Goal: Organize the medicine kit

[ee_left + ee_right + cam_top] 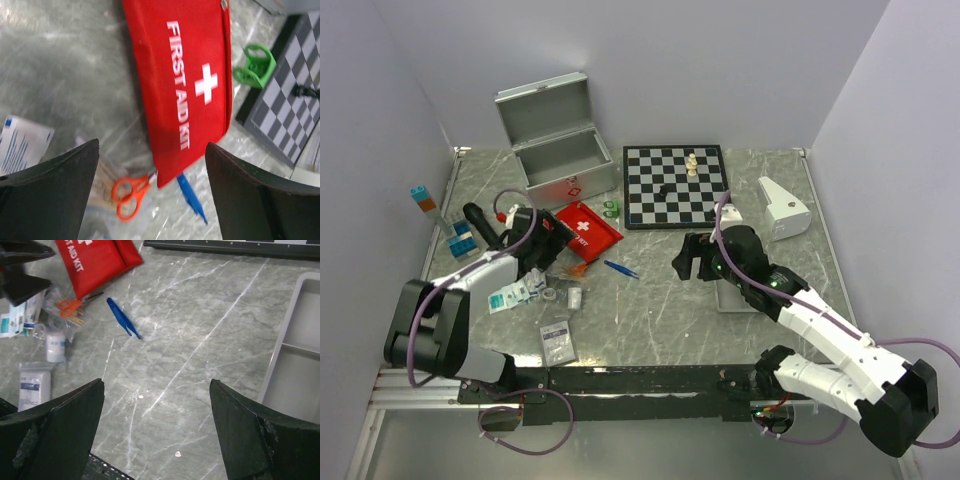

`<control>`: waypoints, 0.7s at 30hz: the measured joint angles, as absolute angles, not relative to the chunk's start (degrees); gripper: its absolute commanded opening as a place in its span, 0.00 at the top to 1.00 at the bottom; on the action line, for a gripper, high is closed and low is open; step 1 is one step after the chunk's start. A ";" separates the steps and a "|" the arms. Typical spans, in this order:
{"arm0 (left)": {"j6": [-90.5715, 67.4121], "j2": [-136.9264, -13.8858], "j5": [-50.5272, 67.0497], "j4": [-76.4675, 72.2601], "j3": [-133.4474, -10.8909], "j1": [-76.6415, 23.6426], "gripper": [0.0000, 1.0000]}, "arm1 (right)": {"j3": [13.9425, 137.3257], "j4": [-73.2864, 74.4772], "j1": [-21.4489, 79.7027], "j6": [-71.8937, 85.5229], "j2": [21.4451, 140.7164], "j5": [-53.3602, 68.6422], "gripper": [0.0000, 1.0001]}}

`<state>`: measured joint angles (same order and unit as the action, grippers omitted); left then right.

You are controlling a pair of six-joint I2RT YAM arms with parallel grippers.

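The silver metal case (560, 160) stands open at the back left, lid up. The red first aid pouch (588, 229) lies flat in front of it; it also shows in the left wrist view (182, 75) and the right wrist view (95, 262). My left gripper (542, 243) is open and empty, hovering just left of the pouch's near corner (152, 165). Orange scissors (129, 194) and blue tweezers (191, 197) lie below it. My right gripper (692, 258) is open and empty above bare table (157, 405).
A chessboard (676, 184) with a few pieces lies at the back centre, a green ring (256, 65) beside it. A shallow grey tray (295, 370) sits under the right arm. A white device (783, 208) is at the right. Gauze packets (558, 342) and bandage wrappers (510, 296) lie left front.
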<state>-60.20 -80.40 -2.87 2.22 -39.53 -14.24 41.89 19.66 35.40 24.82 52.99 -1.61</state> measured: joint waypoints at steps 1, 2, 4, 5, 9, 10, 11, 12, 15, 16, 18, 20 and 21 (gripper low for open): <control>-60.36 -81.58 -2.79 1.76 -39.94 -13.93 0.10 | 41.80 19.66 35.40 24.93 52.60 -1.39 0.08; -60.53 -82.81 -2.74 1.45 -40.58 -13.65 0.11 | 41.67 19.57 35.40 25.08 52.18 -1.15 0.08; -60.71 -85.03 -2.72 0.80 -41.98 -13.23 0.12 | 41.56 19.42 35.40 25.52 51.51 -0.86 0.08; -60.73 -85.82 -2.70 0.36 -42.54 -13.13 0.14 | 41.54 19.27 35.40 25.69 51.37 -0.80 0.08; -60.71 -89.47 -2.20 -1.04 -45.80 -13.04 0.18 | 41.54 18.63 35.40 26.13 51.44 0.58 0.08; -60.71 -90.39 -2.15 -1.19 -46.74 -13.04 0.19 | 41.56 18.50 35.40 26.17 51.51 0.99 0.08; -60.71 -91.24 -2.13 -1.34 -47.57 -13.04 0.20 | 41.56 18.41 35.40 26.17 51.57 1.23 0.08; -60.69 -92.05 -2.13 -1.48 -48.27 -13.04 0.21 | 41.54 18.37 35.40 26.17 51.64 1.45 0.08; -60.69 -93.56 -2.20 -1.52 -49.06 -13.02 0.23 | 41.54 18.35 35.40 26.17 51.68 1.72 0.08; -60.69 -93.86 -2.20 -1.43 -49.08 -13.02 0.23 | 41.54 18.33 35.40 26.15 51.68 1.78 0.08; -60.69 -94.50 -2.24 -1.26 -49.10 -13.04 0.24 | 41.54 18.28 35.40 26.15 51.72 1.93 0.08; -60.69 -94.94 -2.26 -0.99 -49.10 -13.04 0.25 | 41.54 18.13 35.40 26.15 51.83 2.02 0.08; -60.66 -95.13 -2.26 -1.04 -49.10 -13.04 0.26 | 41.54 18.04 35.40 26.13 51.90 2.02 0.08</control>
